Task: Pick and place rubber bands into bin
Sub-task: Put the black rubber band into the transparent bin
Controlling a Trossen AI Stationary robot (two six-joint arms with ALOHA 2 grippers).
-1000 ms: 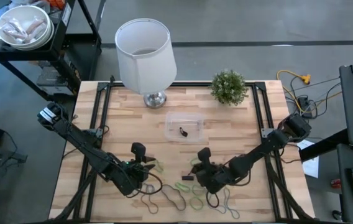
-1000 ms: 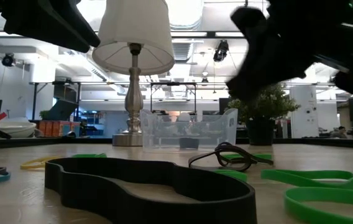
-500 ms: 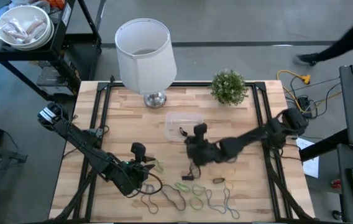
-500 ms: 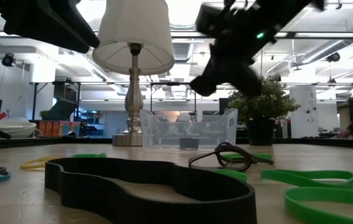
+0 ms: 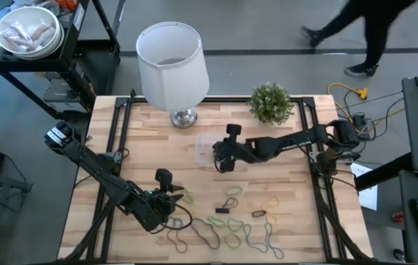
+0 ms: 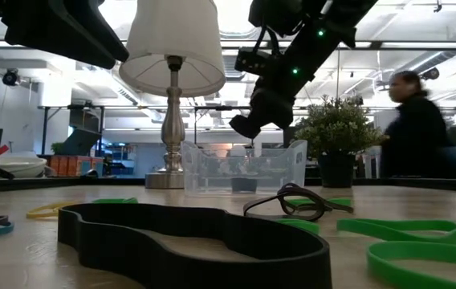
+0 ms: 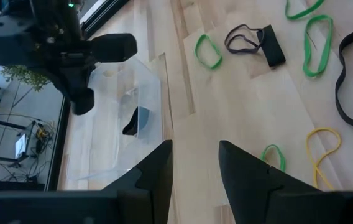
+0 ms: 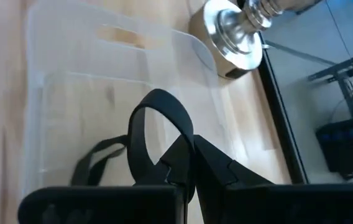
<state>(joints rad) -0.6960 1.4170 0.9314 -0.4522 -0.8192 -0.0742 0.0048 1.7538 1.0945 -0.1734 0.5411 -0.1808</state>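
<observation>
A black rubber band is pinched in your right gripper, poised over the clear bin mid-table beside the lamp; more rubber bands lie scattered nearer the front edge, where your left gripper waits, fingers apart

Right tool is moving from the loose rubber bands at the desk's front up over the clear bin, pinching a black band. A person is now walking past behind the desk.
</observation>
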